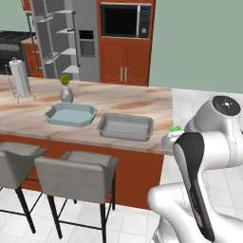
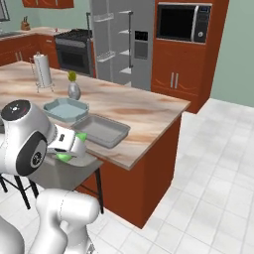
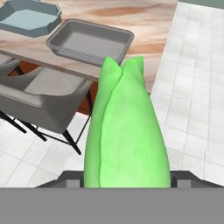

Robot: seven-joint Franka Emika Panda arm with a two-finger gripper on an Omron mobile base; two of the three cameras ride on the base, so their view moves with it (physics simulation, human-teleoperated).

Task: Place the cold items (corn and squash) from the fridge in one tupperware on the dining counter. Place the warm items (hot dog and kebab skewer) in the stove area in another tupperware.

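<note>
The gripper (image 2: 74,147) is closed on a green corn (image 3: 126,131), near the grey tupperware (image 3: 89,40).

Matt grey rectangular tray (image 3: 89,41) on polished marbled stone dining counter (image 1: 137,102).

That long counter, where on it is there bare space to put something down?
The dining counter is bare on a strip at its right end, past the grey rectangular tray, and along the back edge. Both trays are empty. It is crowded at the left: octagonal tray, small vase and paper towel holder.
</note>
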